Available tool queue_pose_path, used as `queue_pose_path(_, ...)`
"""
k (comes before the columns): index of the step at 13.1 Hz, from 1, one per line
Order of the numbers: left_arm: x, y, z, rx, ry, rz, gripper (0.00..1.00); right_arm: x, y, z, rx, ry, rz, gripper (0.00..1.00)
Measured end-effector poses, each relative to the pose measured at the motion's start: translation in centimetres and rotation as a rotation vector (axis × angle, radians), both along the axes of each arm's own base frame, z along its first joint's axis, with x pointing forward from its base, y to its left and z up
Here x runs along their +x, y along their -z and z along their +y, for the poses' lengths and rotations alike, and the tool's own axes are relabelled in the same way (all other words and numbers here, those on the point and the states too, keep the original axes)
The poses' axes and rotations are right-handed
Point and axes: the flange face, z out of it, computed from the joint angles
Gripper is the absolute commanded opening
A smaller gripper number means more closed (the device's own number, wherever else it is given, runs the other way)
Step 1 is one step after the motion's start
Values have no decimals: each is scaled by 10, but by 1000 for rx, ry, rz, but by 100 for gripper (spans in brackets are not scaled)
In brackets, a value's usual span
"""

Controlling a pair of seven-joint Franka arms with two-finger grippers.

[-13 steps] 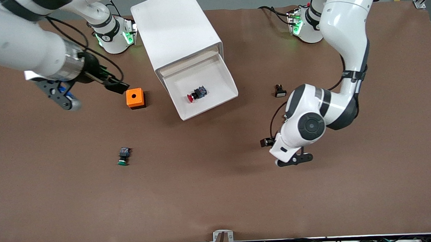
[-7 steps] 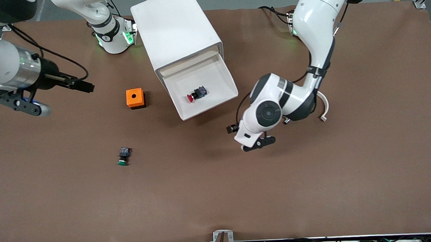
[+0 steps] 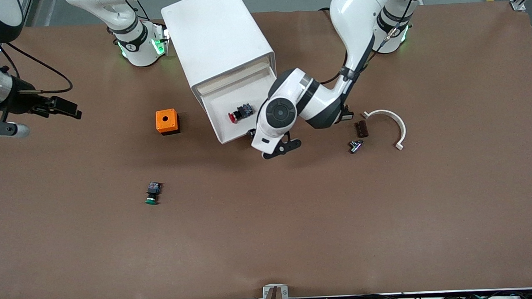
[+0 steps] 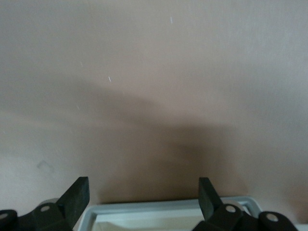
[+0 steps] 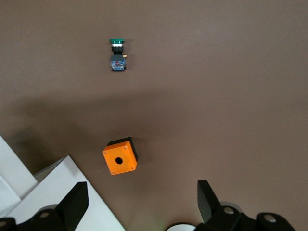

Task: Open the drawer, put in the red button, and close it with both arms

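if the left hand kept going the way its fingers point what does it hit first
Likely bare table: the left hand, open, hangs over the open drawer's front rim, and only tabletop shows ahead of it. Depth is unclear.

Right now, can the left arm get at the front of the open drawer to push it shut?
Probably yes. The left gripper hangs open at the drawer's front edge, with only bare table around it. The red button lies inside the drawer, below the rim. The right gripper waits at its own end.

The left gripper [image 3: 272, 147] hangs right at the open drawer's [image 3: 229, 135] front rim, with the button [image 3: 239, 113] inside it; the switch [image 3: 152, 193] and box [image 3: 166, 121] sit toward the right arm's end.
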Motion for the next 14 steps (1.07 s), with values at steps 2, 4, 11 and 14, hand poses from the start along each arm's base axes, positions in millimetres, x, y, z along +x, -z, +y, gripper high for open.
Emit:
queue_pose_path(2,-26,1,-22,7,10,18,100,-5,-7,-14,5,-16,-23,100)
queue_pose_path(4,-53,0,-42,4,18,51,100,-11,-21,-14,1,-18,-49,100)
queue_pose_path(11,-119,20,-64,54,63,161,100,-23,-86,-4,-28,-37,-95,100)
queue_pose_path(14,-118,21,-63,55,61,162,100,-23,-86,6,-34,-1,-90,100)
